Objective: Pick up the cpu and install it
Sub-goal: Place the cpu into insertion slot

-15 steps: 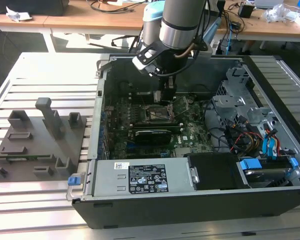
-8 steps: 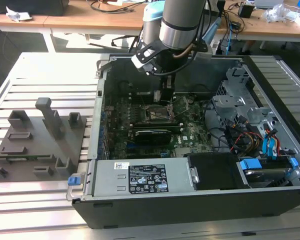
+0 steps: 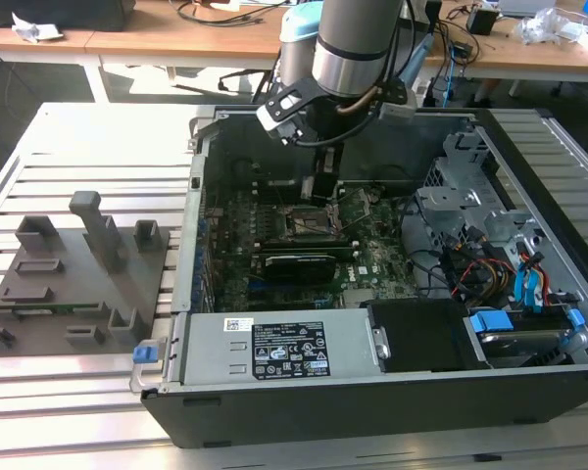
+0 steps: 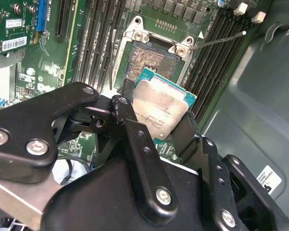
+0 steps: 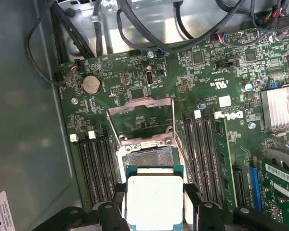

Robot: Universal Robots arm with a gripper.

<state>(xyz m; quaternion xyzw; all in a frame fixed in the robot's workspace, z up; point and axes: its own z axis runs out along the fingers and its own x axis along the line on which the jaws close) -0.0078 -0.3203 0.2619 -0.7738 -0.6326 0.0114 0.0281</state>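
Observation:
My gripper (image 4: 156, 122) is shut on the cpu (image 4: 161, 108), a small square chip with a silvery-pinkish top plate and a green rim. Black fingers (image 4: 130, 127) clamp it on two opposite sides. In the first wrist view the cpu (image 5: 154, 197) hangs just above the open socket (image 5: 145, 156), whose bare contact field shows beyond the chip's edge. The socket's load plate (image 5: 142, 118) stands flipped open, and its thin lever (image 4: 216, 41) juts out to one side. In the exterior view the gripper (image 3: 318, 186) hovers low inside the open computer case (image 3: 372, 255), over the motherboard's middle.
Memory slots (image 5: 94, 163) flank the socket on both sides. A long black card (image 3: 299, 262) lies across the board near the socket. Cables and drive cages (image 3: 480, 235) crowd the exterior view's right side of the case. A grey fixture block (image 3: 73, 274) sits on the table outside the case.

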